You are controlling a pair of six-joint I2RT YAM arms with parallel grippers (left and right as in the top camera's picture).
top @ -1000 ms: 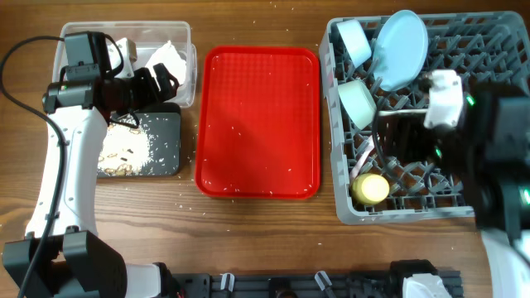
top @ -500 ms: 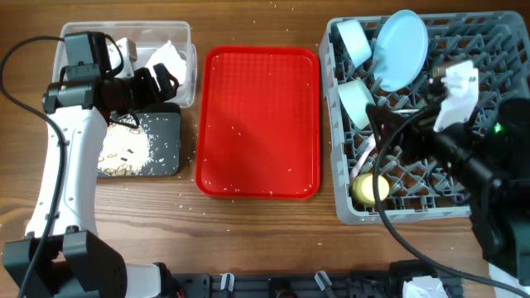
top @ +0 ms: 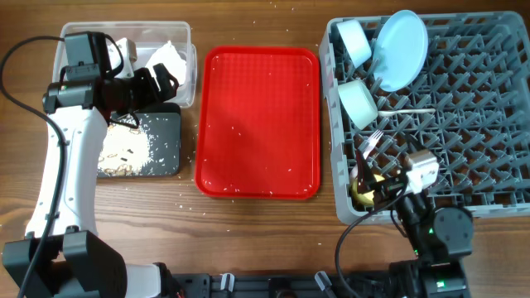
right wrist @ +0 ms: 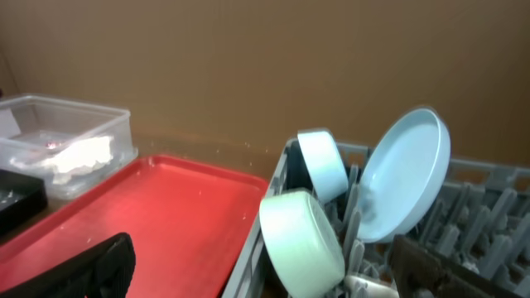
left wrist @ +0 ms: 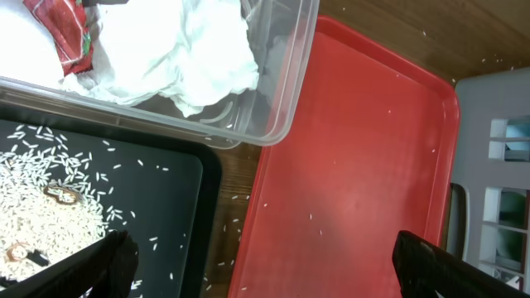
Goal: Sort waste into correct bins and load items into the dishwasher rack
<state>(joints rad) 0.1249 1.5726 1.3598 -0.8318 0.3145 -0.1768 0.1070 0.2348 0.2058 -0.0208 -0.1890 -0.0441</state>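
Wooden table (top: 248,223) carries the dishwasher rack (top: 341,207) at its right edge, holding the plate (top: 402,50), two bowls (top: 354,40), fork (top: 370,142) and yellow cup (top: 364,190). At the left edge, the napkin (left wrist: 207,50) and red wrapper (left wrist: 62,33) lie in the clear tub (top: 189,58), and rice (top: 124,153) in the black tray (top: 170,141). The left gripper (left wrist: 265,257) and right gripper (right wrist: 261,265) both spread wide, empty.

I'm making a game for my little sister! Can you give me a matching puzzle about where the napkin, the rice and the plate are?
Things:
1. napkin
2. rice
3. plate

Places:
A. grey rack
B. clear tub
C. black tray

Pairs: 1-B, 2-C, 3-A.
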